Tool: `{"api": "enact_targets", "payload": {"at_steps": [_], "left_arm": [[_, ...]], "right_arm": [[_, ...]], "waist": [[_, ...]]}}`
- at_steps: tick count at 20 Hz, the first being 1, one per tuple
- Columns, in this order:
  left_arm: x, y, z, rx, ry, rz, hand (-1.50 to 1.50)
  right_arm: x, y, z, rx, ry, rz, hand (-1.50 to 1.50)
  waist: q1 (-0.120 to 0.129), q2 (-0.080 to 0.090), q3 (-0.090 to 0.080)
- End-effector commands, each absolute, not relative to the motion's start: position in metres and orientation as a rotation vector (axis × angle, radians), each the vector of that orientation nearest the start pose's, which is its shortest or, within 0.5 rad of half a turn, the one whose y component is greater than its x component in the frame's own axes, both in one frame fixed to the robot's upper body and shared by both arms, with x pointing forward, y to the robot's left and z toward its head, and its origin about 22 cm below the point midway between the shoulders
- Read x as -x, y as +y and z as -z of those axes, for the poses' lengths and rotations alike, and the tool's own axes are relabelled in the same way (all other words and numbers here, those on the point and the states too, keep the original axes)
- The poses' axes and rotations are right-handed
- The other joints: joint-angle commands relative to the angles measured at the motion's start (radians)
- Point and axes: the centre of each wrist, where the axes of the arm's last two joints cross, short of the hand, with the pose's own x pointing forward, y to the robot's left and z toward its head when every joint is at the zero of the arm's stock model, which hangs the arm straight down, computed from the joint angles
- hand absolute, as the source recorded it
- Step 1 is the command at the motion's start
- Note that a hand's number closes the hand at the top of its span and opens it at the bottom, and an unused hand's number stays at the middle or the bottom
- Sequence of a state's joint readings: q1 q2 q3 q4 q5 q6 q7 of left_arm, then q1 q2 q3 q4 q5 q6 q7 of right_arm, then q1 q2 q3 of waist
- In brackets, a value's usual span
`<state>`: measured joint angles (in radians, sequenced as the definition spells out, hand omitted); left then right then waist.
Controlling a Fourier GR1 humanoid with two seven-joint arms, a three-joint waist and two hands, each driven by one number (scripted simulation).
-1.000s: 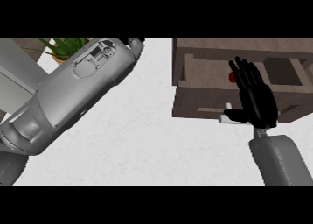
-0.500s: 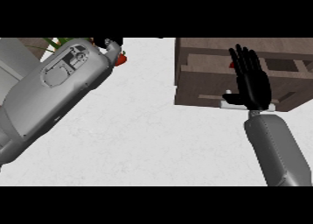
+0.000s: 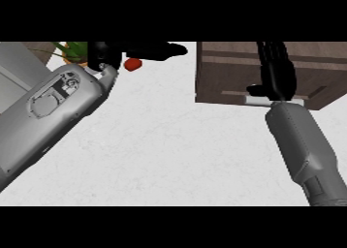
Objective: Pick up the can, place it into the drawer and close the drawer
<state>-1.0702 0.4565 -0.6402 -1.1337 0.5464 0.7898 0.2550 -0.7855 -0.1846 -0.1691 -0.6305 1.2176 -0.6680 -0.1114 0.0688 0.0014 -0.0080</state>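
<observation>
The brown wooden drawer (image 3: 227, 72) sits at the top right, its light inner rim showing as a thin strip. My right hand (image 3: 276, 72) lies over the drawer's front with its fingers (image 3: 271, 51) straight, pointing away from me, and its grey forearm runs down to the lower right. No can shows anywhere; the hand hides part of the drawer. My left hand (image 3: 137, 51) is at the top edge, fingers stretched to the right. A small red round thing (image 3: 132, 64) sits just below those fingers; whether they touch it I cannot tell.
My big grey left forearm (image 3: 55, 111) crosses the left side of the white counter (image 3: 176, 155). Green plant leaves (image 3: 72, 48) stand at the top left, with a grey wall or appliance (image 3: 8, 72) beside them.
My right hand has slid farther forward along the drawer, and less of the drawer's inside shows. My left forearm has moved down and to the left, bringing the left hand into view.
</observation>
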Motion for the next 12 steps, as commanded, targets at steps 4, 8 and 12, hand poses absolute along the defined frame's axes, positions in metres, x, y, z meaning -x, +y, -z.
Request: {"api": "enact_targets", "payload": {"at_steps": [4, 8, 12], "left_arm": [[-0.372, 0.129, -0.181, -0.259, -1.736, 0.061, -1.5], [-0.371, 0.133, -0.175, -0.242, -1.726, 0.075, -1.5], [-0.362, 0.149, -0.161, -0.232, -1.725, 0.092, -1.5]], "right_arm": [[-0.436, -0.218, -0.044, 1.375, -1.682, -0.827, -1.5], [-0.448, -0.217, -0.063, 1.394, -1.681, -0.822, -1.5], [-0.456, -0.204, -0.078, 1.379, -1.67, -0.803, -1.5]], "waist": [[0.008, 0.016, 0.01], [0.014, 0.025, 0.01], [0.027, 0.028, 0.01]]}}
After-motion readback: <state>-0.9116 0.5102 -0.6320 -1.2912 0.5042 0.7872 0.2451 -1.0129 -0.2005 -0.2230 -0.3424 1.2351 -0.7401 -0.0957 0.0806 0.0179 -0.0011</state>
